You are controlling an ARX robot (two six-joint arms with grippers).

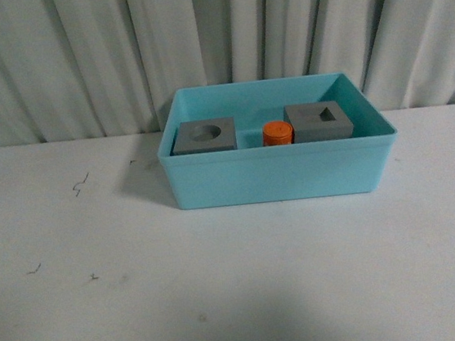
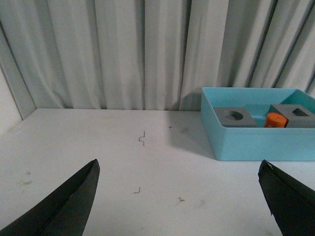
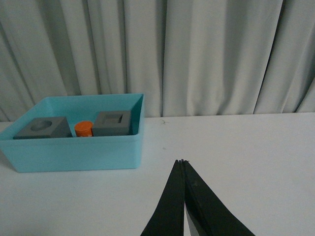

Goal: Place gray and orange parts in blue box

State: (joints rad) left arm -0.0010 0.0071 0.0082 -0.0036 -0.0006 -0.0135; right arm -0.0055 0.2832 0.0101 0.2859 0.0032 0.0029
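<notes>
L jaws apart, R jaws together, 2 gray cubes + 1 orange cylinder in blue box

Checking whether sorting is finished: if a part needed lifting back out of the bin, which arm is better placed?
Left, slightly. Its gripper is open; the right gripper is shut. Both sit back from the blue box, which already holds both gray cubes and the orange cylinder.

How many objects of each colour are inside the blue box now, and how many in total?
Gray: 2, the cube with the round hole and the cube with the triangular hole
Orange: 1, the cylinder
Total: 3, all inside the blue box
</notes>
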